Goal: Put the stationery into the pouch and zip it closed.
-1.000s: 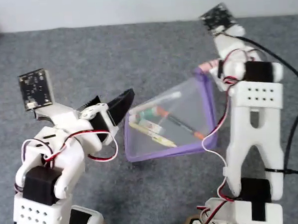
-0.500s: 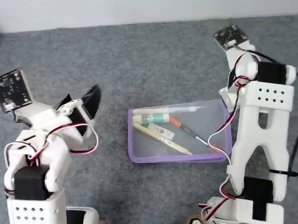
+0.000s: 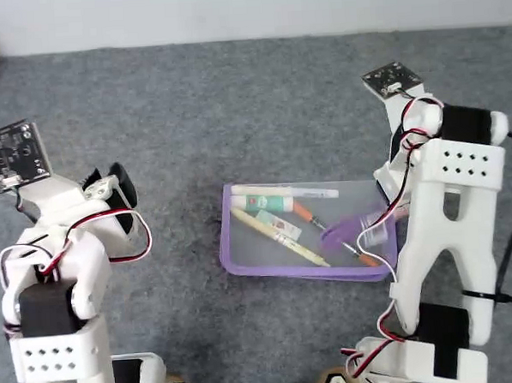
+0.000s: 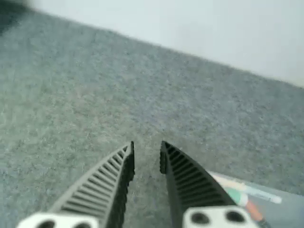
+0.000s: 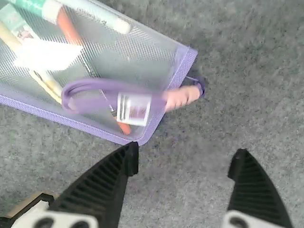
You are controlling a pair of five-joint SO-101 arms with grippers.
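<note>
The clear mesh pouch (image 3: 268, 259) with a purple border lies flat on the grey carpet between the arms. Inside it are a white marker (image 3: 282, 192), a green-banded pen (image 3: 270, 205), an orange pen (image 3: 304, 213) and a cream stick (image 3: 280, 237). A purple strap loop (image 5: 85, 88) with a white label (image 5: 134, 108) lies across the pouch (image 5: 95, 47). A pink zipper pull (image 5: 183, 95) sticks out at its corner. My right gripper (image 5: 185, 161) hangs wide open over bare carpet just off that corner. My left gripper (image 4: 147, 152) is well to the pouch's left, with a narrow gap and nothing held.
Grey carpet (image 3: 234, 107) covers the table, and a pale wall runs along the far edge. The left arm (image 3: 62, 253) and the right arm (image 3: 441, 199) stand on either side of the pouch. The pouch end (image 4: 266, 199) shows past my left fingers.
The pouch, held up and tilted a second ago, now lies flat. My left gripper drew back left. The strap loop has dropped across the pouch.
</note>
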